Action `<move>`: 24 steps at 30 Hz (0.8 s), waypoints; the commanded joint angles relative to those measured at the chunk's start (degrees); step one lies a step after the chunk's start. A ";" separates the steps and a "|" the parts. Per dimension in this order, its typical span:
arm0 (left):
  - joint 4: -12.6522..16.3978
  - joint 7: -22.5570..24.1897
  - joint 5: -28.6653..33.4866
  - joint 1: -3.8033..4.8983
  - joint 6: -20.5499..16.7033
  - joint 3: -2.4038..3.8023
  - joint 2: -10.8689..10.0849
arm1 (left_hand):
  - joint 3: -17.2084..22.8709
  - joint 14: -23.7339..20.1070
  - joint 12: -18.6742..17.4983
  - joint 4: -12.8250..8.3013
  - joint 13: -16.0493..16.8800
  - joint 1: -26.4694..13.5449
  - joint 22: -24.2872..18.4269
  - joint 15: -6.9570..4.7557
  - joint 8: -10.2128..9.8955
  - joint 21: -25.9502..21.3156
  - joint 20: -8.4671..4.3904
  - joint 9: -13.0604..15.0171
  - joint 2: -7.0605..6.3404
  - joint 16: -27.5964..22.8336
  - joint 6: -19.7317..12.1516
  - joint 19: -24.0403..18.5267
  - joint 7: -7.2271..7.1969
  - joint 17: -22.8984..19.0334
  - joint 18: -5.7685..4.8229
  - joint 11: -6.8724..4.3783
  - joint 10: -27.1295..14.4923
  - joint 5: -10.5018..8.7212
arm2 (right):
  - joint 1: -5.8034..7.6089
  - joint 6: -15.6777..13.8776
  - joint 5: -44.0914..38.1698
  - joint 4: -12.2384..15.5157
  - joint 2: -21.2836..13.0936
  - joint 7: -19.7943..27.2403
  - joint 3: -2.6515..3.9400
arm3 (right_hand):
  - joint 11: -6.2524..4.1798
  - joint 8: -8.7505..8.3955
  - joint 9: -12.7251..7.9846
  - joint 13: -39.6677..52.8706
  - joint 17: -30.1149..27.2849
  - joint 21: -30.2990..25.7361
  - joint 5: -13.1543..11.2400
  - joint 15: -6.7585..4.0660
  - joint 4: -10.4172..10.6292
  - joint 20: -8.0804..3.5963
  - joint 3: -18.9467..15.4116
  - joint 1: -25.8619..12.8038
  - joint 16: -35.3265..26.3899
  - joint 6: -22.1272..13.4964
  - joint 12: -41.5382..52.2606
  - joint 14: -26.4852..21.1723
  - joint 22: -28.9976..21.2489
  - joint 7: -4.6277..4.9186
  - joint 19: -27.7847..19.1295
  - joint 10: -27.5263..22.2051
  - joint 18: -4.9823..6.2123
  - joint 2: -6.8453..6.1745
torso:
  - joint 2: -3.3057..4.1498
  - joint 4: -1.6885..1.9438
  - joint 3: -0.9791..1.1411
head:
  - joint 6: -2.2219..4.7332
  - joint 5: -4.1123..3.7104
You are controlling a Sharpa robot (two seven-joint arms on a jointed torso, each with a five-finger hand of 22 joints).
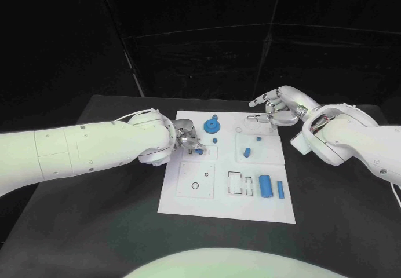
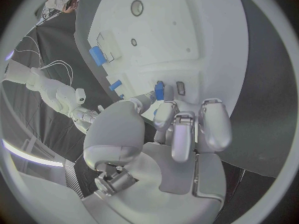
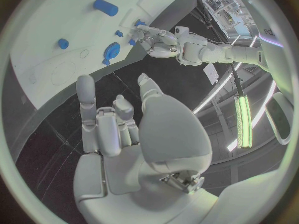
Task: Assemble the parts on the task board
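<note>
**Left hand seating a small blue piece at the board's upper-left pocket; right hand idle**

The white board (image 1: pixel 225 200) is seen in the middle of the head view, on the black table (image 1: pixel 100 231). The left hand (image 1: pixel 185 139) is placed over the board's upper-left part, left of centre in the frame. In the left wrist view a small blue piece (image 2: pixel 159 90) is pinched between the thumb and a fingertip, right at a shallow recess beside a dark slot (image 2: pixel 181 87). Whether the piece is already touching the board cannot be told.

The right hand (image 1: pixel 280 107) is held above the board's far right corner, upper right of the frame. Its fingers are loosely curled and apart, and nothing is held in them.

Other pieces noted on the board: a blue gear-like piece (image 1: pixel 212 124) near the top edge, a short blue peg (image 1: pixel 247 152) right of centre, and two blue cylinders (image 1: pixel 266 186) lying side by side at lower right, next to an outlined rectangular pocket (image 1: pixel 236 182). A ring outline (image 1: pixel 194 186) is marked at lower left.

Risks, as judged:
- The pinched piece is small and largely covered by the fingers, so a slight tilt could jam it at the recess edge.
- If it is let go before it is seated, it could fall flat or roll off the pocket.
- Downward pressure off-centre could shift the board, which does not appear clamped.
- The gear-like piece lies near the left hand and could be knocked on withdrawal.
</note>
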 commanded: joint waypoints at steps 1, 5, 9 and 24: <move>-0.02 -0.11 -0.68 0.04 1.93 0.00 0.09 | 8.46 5.95 -0.02 -7.97 0.02 -0.14 0.04 -0.37 0.30 0.20 -0.02 0.07 0.46 0.36 -0.13 0.39 -0.43 15.09 -0.42 0.09 0.25 0.18 | 0.09 0.51 -0.32 -0.01 0.08 0.49 0.04 | -0.27 0.26 -0.03 -0.05 -0.09 -0.36 0.24 -0.01 0.02 -0.09 -0.27 0.07 -0.21 -0.21 0.09 2.11 -0.05 -0.18 0.09 0.22 0.61 0.38 | 0.02 0.00 -0.01 | -0.04 -0.01; 0.07 -0.23 -0.68 0.04 2.45 0.00 0.15 | 8.48 5.95 0.02 -7.99 0.07 -0.15 0.07 -0.37 0.32 0.22 -0.02 0.09 0.45 0.36 -0.13 0.41 -0.44 15.09 -0.43 0.09 0.27 0.18 | 0.09 0.55 -0.32 -0.05 0.12 0.49 0.04 | -0.27 0.26 -0.03 -0.05 -0.09 -0.36 0.24 -0.01 0.02 -0.09 -0.27 0.07 -0.21 -0.21 0.09 2.11 -0.05 -0.18 0.09 0.22 0.61 0.38 | 0.03 0.03 -0.04 | -0.12 -0.03; -0.01 -0.27 -0.68 0.04 2.55 0.00 0.26 | 8.48 5.95 0.02 -7.99 0.07 -0.15 0.07 -0.37 0.32 0.22 -0.02 0.09 0.45 0.36 -0.13 0.41 -0.44 15.09 -0.43 0.09 0.27 0.18 | 0.09 0.58 -0.33 -0.07 0.17 0.51 0.04 | -0.27 0.26 -0.03 -0.05 -0.09 -0.36 0.24 -0.01 0.02 -0.09 -0.27 0.07 -0.21 -0.21 0.09 2.11 -0.05 -0.18 0.09 0.22 0.61 0.38 | 0.03 0.04 -0.04 | -0.11 -0.03; -0.69 -0.80 -0.65 0.06 3.35 0.00 0.72 | 8.28 5.95 0.06 -7.75 0.11 -1.29 0.15 -0.38 0.93 0.22 -0.03 0.55 -0.31 0.36 0.19 0.42 -0.56 15.09 -0.44 0.05 0.44 0.17 | 0.09 0.57 -0.33 -0.04 0.23 0.52 0.04 | -0.27 0.26 -0.03 -0.05 -0.09 -0.36 0.24 -0.01 0.02 -0.09 -0.27 0.07 -0.21 -0.21 0.09 2.11 -0.05 -0.18 0.09 0.22 0.61 0.38 | 0.03 0.00 0.00 | -0.33 -0.10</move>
